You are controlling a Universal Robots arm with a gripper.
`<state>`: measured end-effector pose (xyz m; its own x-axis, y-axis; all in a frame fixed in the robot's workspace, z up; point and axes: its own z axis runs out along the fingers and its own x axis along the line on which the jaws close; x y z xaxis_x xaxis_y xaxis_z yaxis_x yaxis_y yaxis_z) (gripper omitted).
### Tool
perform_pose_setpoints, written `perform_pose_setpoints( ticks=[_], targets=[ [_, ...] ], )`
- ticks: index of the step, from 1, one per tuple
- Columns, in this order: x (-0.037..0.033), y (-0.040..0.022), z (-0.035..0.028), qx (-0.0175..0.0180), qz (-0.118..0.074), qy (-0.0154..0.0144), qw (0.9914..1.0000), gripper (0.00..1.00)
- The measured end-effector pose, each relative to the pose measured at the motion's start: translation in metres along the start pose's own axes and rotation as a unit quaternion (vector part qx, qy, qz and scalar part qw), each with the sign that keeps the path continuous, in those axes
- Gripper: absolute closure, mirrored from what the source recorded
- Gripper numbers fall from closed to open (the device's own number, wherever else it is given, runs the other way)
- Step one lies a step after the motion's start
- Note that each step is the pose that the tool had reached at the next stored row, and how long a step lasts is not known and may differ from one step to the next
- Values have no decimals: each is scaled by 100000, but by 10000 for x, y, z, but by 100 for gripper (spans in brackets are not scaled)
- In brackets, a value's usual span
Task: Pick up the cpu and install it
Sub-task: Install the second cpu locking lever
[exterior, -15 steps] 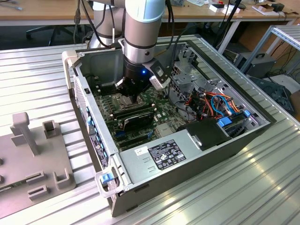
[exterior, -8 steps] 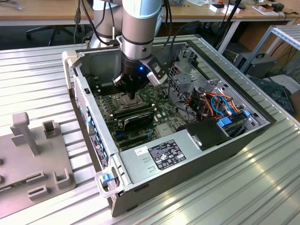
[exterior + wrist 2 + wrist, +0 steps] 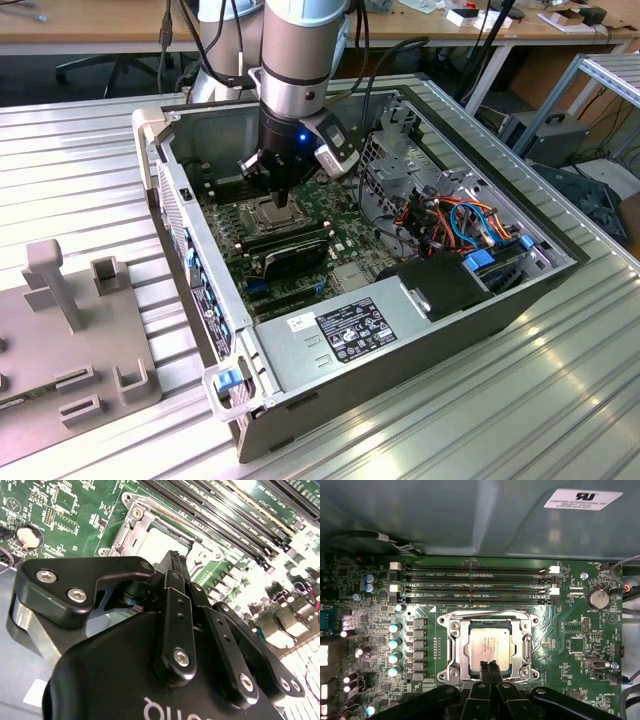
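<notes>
The cpu (image 3: 488, 644), a small flat square with a dull silver top, lies flat inside the socket's metal frame (image 3: 455, 647) on the green motherboard. My gripper (image 3: 489, 666) hangs just over the cpu's near edge, its two black fingers pressed together with nothing between them. In the second wrist view the fingertips (image 3: 174, 560) end right above the pale cpu (image 3: 152, 545). From the exterior view the gripper (image 3: 281, 203) reaches down into the open computer case (image 3: 150, 140), over the socket (image 3: 268, 214).
Long memory slots (image 3: 475, 585) run beside the socket, and the case wall (image 3: 470, 515) rises behind them. A black card (image 3: 290, 252), the power supply (image 3: 350, 335) and coloured cables (image 3: 455, 215) crowd the case. A grey fixture (image 3: 70, 330) sits at the exterior view's left.
</notes>
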<state>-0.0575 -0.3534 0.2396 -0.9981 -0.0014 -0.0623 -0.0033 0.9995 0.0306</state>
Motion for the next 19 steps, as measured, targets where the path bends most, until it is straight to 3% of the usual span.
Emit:
perform_pose_setpoints(
  ticks=[19],
  targets=[
    [-37, 3, -35, 3, 11, 176, 100000, 89]
  ],
)
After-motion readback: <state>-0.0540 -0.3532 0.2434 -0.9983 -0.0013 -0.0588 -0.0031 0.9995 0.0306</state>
